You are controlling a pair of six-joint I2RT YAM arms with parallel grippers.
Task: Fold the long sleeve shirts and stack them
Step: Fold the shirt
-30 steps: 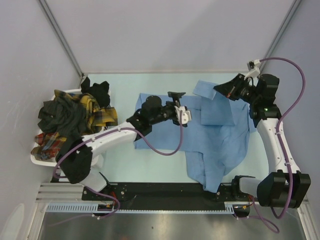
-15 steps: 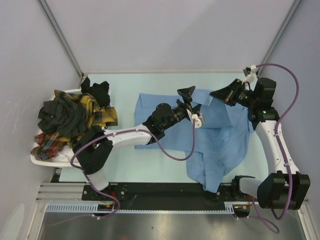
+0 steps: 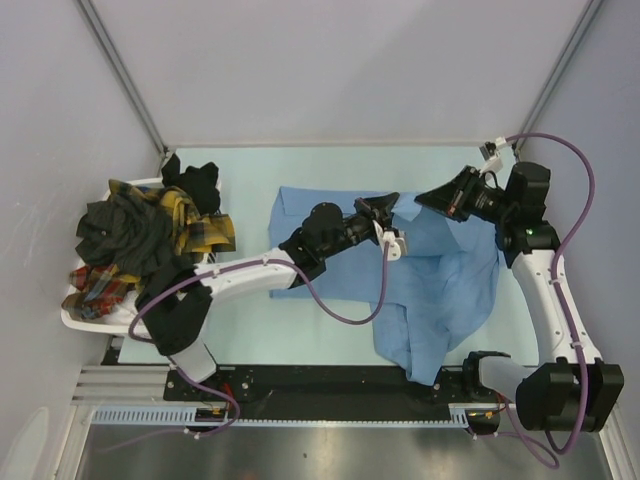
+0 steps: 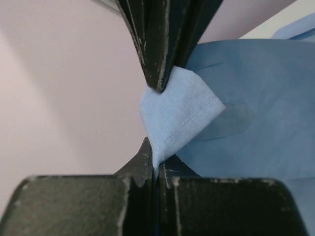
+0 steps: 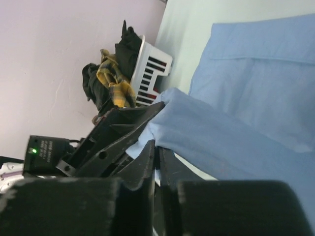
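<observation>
While the left gripper (image 3: 388, 203) and right gripper (image 3: 424, 197) each clamp tight on a fold of the light blue shirt (image 3: 440, 285), spread from the table's (image 3: 260, 335) middle to its right edge, this looks mid-fold; next, carry that pinched edge across together, evenly

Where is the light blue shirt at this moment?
In the top view the light blue shirt lies on the table, right of centre and right of the white basket; the left hand and right hand pinch its far part.
</observation>
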